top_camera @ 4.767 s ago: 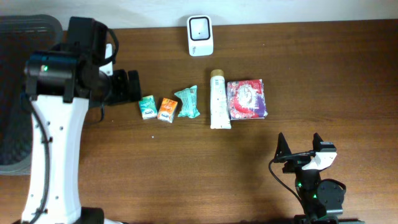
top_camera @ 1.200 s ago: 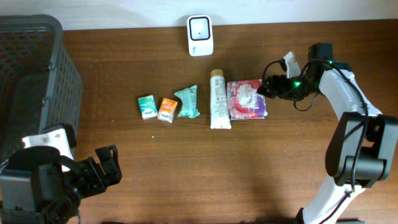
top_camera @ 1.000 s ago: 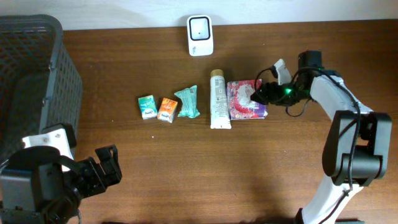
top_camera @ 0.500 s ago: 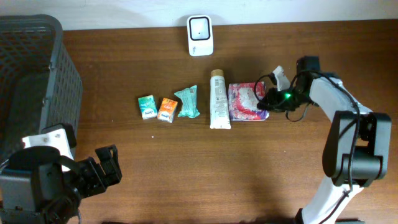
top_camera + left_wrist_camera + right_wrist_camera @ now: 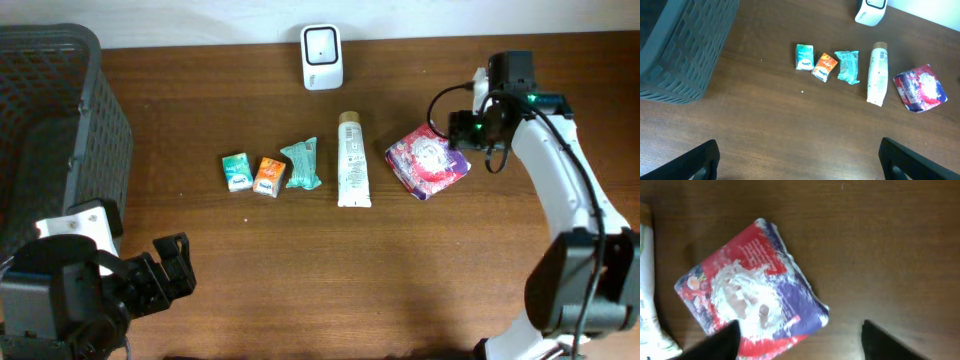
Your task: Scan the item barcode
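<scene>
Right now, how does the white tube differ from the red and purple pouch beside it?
The white tube is long and narrow; the red and purple pouch is squarish. The tube is white with a tan cap, the pouch busily printed. The tube lies straight, cap toward the far edge; the pouch sits turned at an angle. Both lie flat on the table, not touching.

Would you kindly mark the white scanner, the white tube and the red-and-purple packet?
white scanner (image 5: 322,57), overhead view, its front face.
white tube (image 5: 352,162), overhead view, mid-body.
red-and-purple packet (image 5: 749,287), right wrist view, its middle.
</scene>
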You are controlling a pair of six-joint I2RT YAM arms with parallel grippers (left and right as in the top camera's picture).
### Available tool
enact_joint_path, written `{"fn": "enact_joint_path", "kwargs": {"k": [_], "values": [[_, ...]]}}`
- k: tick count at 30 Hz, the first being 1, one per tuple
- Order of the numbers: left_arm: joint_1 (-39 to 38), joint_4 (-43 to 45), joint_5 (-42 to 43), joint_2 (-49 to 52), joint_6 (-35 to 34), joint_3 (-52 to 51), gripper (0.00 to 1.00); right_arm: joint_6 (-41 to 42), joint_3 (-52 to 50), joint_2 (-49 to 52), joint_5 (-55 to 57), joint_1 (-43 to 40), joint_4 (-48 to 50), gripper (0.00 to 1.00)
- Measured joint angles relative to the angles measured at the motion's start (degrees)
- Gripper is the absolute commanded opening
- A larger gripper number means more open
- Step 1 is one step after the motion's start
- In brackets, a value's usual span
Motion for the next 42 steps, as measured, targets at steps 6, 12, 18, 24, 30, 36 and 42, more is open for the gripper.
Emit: {"fn": "enact_joint_path", "kwargs": {"k": [6,12,18,24,30,36,42], "values": [[0.0,0.0,0.0,0.0,0.0,0.0,0.99,-7.8,0.0,8.2,-13.9,-3.9,5.3,0.93],[0.0,0.0,0.0,0.0,0.0,0.0,0.99,-10.9,0.0,14.4,-25.8,-9.7,8.7,0.9],[0.0,0.0,0.0,0.0,0.0,0.0,0.99,-17.6,0.0,20.8,-39.9,-10.4,2.8,0.2],[0.0,0.0,0.0,0.0,0.0,0.0,0.99,-19.6,0.0,20.8,-41.2,-7.6,-1.9,0.04],[0.0,0.0,0.0,0.0,0.0,0.0,0.99,-11.1,0.0,10.8,-27.7,-7.1,-2.3,0.04],[0.0,0.0,0.0,0.0,0.0,0.0,0.99,9.8,1.4,-3.0,19.5,-0.1,-6.1,0.04],[0.0,0.0,0.0,0.0,0.0,0.0,0.99,14.9,-3.7,0.5,30.9,4.3,-3.7,0.16]]}}
